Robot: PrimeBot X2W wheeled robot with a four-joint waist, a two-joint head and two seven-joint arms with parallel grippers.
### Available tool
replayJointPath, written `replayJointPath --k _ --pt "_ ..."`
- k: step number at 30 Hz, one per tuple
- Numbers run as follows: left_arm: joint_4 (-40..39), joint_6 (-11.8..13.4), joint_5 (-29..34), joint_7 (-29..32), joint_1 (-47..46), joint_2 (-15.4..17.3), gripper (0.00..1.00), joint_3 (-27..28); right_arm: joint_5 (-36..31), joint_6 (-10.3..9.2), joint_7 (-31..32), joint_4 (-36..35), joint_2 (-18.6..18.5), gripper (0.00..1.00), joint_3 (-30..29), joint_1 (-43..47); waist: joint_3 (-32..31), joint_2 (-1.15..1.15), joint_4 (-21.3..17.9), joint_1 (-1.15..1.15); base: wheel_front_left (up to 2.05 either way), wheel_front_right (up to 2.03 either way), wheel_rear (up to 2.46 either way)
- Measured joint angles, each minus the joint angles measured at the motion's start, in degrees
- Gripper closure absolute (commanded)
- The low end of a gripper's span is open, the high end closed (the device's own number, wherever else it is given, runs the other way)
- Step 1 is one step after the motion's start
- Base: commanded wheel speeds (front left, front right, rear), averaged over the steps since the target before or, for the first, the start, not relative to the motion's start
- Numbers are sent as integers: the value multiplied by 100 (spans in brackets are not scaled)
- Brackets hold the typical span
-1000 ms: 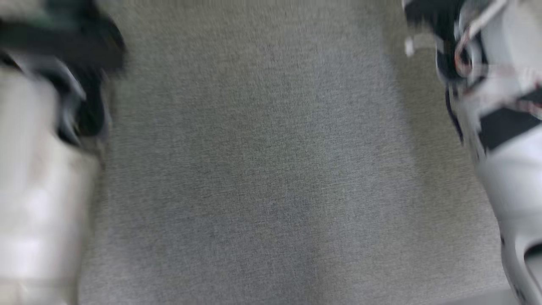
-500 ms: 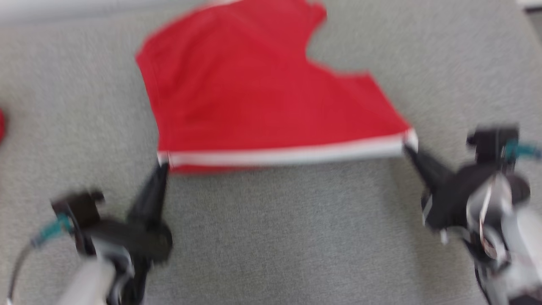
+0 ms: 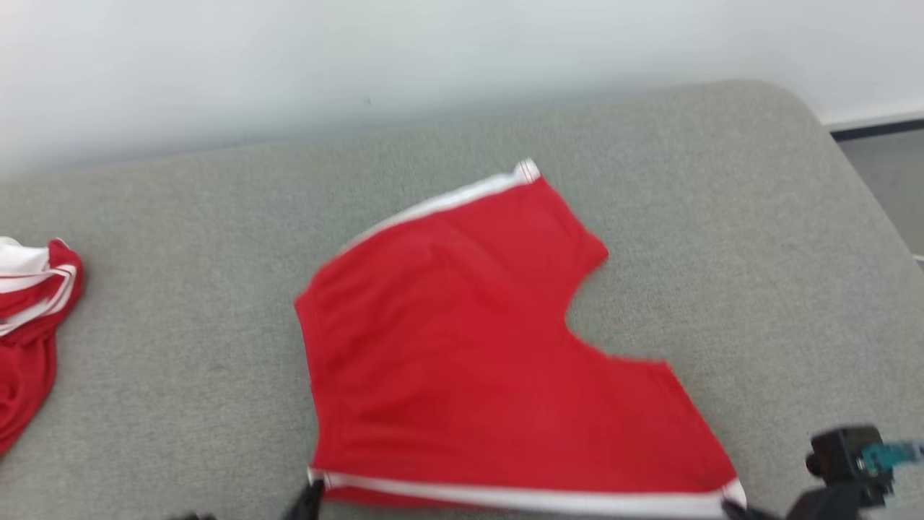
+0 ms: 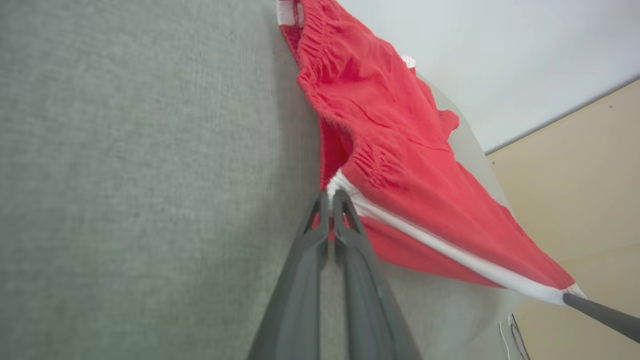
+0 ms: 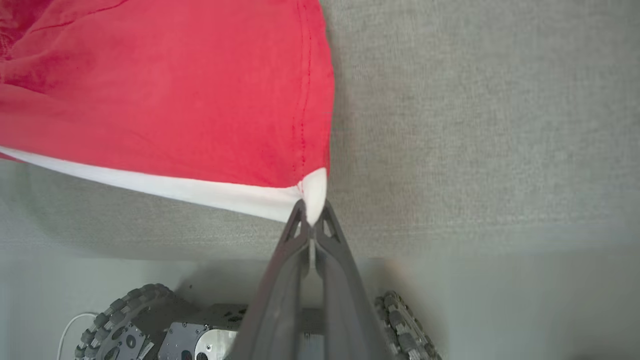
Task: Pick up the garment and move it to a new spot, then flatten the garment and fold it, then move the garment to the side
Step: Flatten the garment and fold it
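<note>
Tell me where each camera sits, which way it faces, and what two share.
Head view: on the head, looking forward and down at the shorts on the cushion; left gripper and right gripper at the bottom edge.
Left wrist view: on the left wrist, looking along its gripper at the shorts corner it pinches.
Right wrist view: on the right wrist, looking at the other corner; wheels below.
Shared: both wrist views show the white stripe held between the grippers.

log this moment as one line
red shorts: spread on grey surface | left gripper: shut on near corner | right gripper: shut on other near corner
</note>
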Motion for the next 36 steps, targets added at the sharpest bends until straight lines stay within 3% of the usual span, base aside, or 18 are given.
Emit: replayJointPath --k 7,16,26,36 --pt "-570 240 -5 357 496 220 100 -208 -238 0 243 -420 114 100 -237 260 -179 1 95 0 0 0 0" --pt "-639 336 265 464 -405 8 100 -275 -315 -1 -148 191 -188 100 86 -1305 -102 2 229 1 0 0 0" --pt "279 560 468 298 -1821 -536 100 -140 -530 -1 -944 2023 -660 100 898 -3631 320 3 474 3 0 0 0" --pt "1156 742 706 101 -2792 -928 100 -124 -755 -1 -2106 4007 -576 100 1424 -5220 829 3 777 3 0 0 0"
